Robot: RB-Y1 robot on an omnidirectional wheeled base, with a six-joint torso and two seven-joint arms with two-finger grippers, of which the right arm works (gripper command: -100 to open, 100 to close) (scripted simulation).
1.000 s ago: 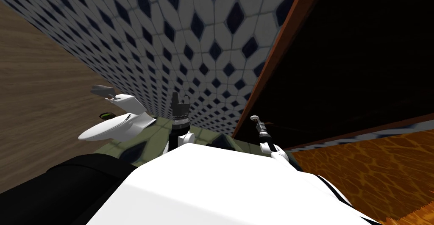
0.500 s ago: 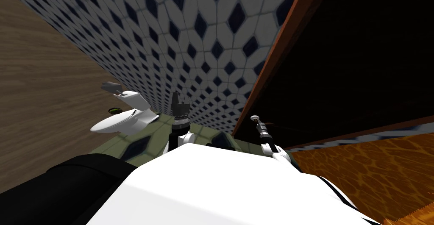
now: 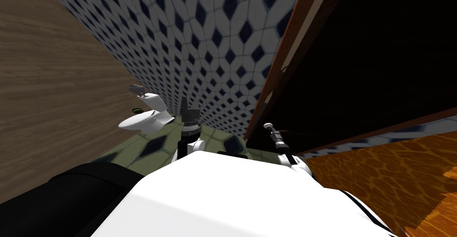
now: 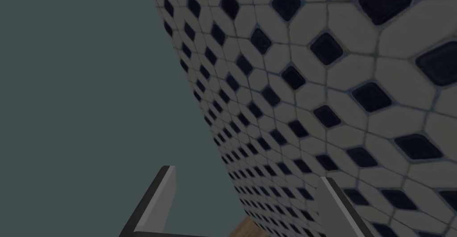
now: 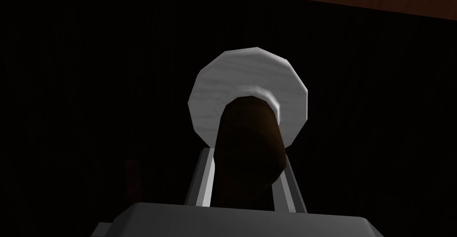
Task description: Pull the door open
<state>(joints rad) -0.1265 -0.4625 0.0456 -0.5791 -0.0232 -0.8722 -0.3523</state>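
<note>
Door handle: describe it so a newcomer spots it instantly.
Right of the diamond-tiled wall stands the dark door with a red-brown edge. On it sits a round white plate, and the door handle is the dark stub projecting from that plate, clamped by the right gripper.

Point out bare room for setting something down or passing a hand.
Green floor between the toilet, the tiled wall and the open left hand is bare. Orange floor beside the door is bare. Crowded at the door's edge: the right hand is shut on its handle.
</note>
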